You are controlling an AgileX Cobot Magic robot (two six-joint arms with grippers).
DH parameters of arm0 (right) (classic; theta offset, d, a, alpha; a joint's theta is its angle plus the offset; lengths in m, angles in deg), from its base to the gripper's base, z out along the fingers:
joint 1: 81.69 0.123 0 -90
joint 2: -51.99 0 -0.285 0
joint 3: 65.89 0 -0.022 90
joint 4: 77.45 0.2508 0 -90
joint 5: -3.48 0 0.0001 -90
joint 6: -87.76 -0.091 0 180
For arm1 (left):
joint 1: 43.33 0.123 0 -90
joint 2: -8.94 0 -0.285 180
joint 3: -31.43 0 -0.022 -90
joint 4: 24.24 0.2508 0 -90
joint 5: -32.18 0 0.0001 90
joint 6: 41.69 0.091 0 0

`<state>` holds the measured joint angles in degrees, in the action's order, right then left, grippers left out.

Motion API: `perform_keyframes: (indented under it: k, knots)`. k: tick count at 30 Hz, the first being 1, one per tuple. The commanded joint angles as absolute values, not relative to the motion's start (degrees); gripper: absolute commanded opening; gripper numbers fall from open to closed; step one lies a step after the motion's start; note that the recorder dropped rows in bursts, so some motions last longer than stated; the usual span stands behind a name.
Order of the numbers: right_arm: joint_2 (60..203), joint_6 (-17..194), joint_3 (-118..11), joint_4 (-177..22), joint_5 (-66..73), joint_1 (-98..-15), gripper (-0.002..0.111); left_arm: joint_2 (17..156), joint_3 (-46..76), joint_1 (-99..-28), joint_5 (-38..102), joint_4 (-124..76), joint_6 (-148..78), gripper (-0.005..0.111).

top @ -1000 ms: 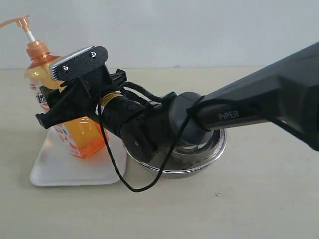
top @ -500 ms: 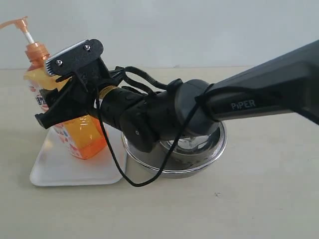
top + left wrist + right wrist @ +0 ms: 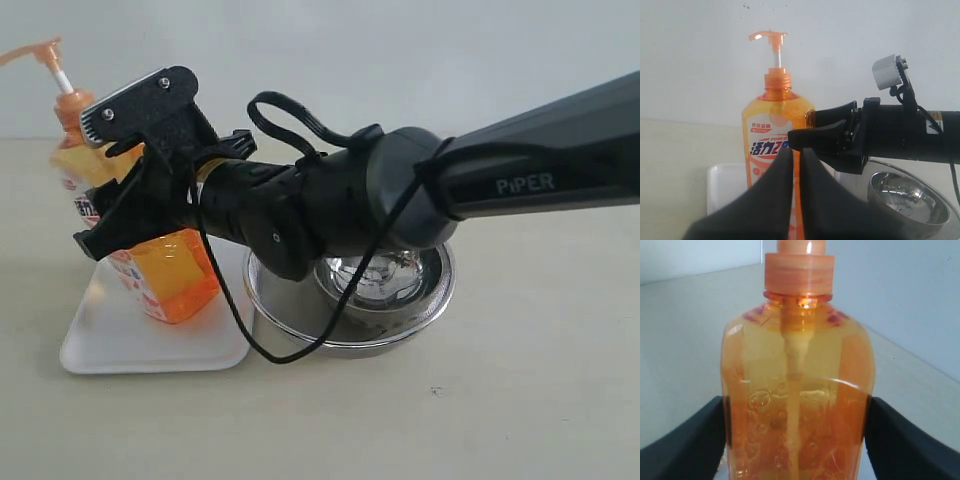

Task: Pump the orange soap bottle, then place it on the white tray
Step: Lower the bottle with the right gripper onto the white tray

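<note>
The orange soap bottle (image 3: 170, 272) stands leaning slightly on the white tray (image 3: 130, 347), its pump head (image 3: 40, 50) up on the white stem. My right gripper (image 3: 115, 215) reaches across from the right and is shut on the bottle's body. In the right wrist view its black fingers (image 3: 685, 445) press both sides of the bottle (image 3: 797, 390). In the left wrist view my left gripper (image 3: 796, 152) is shut with nothing in it, its tips pointing at the bottle (image 3: 775, 125) from a short way off. That gripper does not show in the exterior view.
A round steel bowl (image 3: 400, 300) sits just right of the tray, under the right arm's wrist, and shows in the left wrist view too. A loose black cable (image 3: 240, 335) hangs from the arm over the tray's edge. A pale wall stands behind.
The right arm's wrist and forearm have risen and swung right over the bowl. The gripper stays shut on the bottle, which has barely shifted on the tray.
</note>
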<state>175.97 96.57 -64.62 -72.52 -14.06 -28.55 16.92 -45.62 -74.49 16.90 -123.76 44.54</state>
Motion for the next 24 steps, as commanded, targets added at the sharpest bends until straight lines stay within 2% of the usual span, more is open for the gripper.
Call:
perform_keyframes:
  k: [1, 5, 11, 15, 24]
  knots:
    - [176.93, 97.25, -64.08, -72.86, -5.63, -28.50, 0.041, 16.72, -45.78, -74.49, 17.36, -124.19, 44.16, 0.005]
    - [176.93, 97.15, -64.08, -72.86, -4.24, -28.50, 0.057, 16.72, -45.78, -74.49, 17.36, -124.19, 44.16, 0.005]
    - [176.93, 96.64, -64.08, -72.75, -1.30, -28.50, 0.058, 16.72, -45.78, -74.49, 17.36, -124.19, 44.16, 0.005]
    - [176.93, 96.64, -64.08, -72.75, 0.88, -28.50, 0.067, 16.72, -45.78, -74.49, 17.36, -124.19, 44.16, 0.005]
    - [175.80, 96.64, -64.08, -72.75, 3.78, -28.50, 0.068, 16.72, -45.78, -74.49, 17.36, -124.19, 44.16, 0.005]
